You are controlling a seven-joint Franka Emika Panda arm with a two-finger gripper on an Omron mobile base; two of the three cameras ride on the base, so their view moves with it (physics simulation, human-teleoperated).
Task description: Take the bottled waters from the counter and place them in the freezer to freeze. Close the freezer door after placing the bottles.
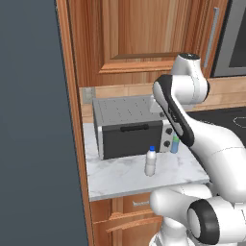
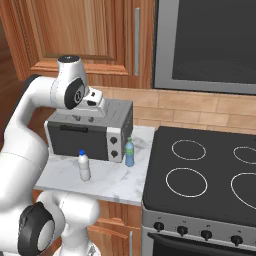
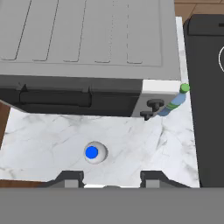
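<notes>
1. Up high over the counter (image 1: 120,180) hangs the gripper (image 3: 111,178), looking straight down; in the hand view its two dark fingertips (image 3: 68,178) stand apart with nothing between them, and the jaws could still close further.
2. Right below, the clear-whitish bottle with the blue cap (image 3: 94,152) stands upright on the marbled slab, out in front of the toaster oven (image 1: 127,126); from the left base view it sits near the counter's front edge.
3. The blue-tinted bottle with the green cap (image 2: 129,152) stands upright just beside the toaster oven's knob end, between it and the black stovetop (image 2: 210,175); whether it touches the oven, I cannot tell.
4. Over on the left, the freezer door (image 1: 33,125) is a tall dark slate panel, edging the left base view beside the wooden cabinet frame (image 1: 72,96).
</notes>
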